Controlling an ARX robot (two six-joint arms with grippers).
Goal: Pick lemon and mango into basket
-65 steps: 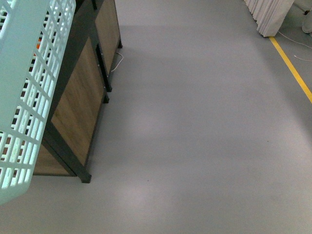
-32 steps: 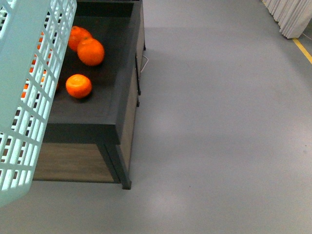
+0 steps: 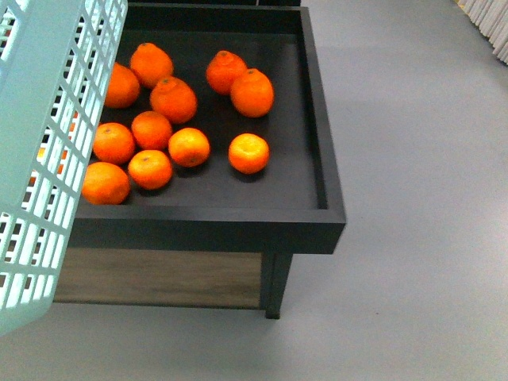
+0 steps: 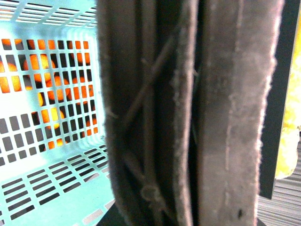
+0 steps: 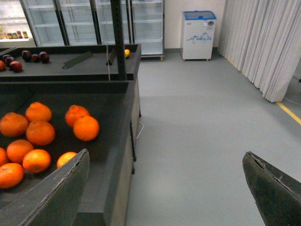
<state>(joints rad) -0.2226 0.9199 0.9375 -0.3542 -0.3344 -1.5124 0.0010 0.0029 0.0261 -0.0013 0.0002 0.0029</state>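
While the left pincer (image 4: 197,117) seemed clamped on the basket (image 3: 40,159) at frame left, the right pincer (image 5: 165,155) gaped empty. Only tangerines (image 3: 175,99) filled the near tray. No lemon or mango showed clearly, so grabbing a tangerine by mistake threatened.

The basket (image 3: 40,95) hangs left, before the tray (image 3: 206,228) — tangerines (image 3: 173,99) lie in the tray.

Teal slotted basket (image 3: 40,159), perhaps brown handle (image 4: 136,94), orange tangerines (image 3: 248,152).
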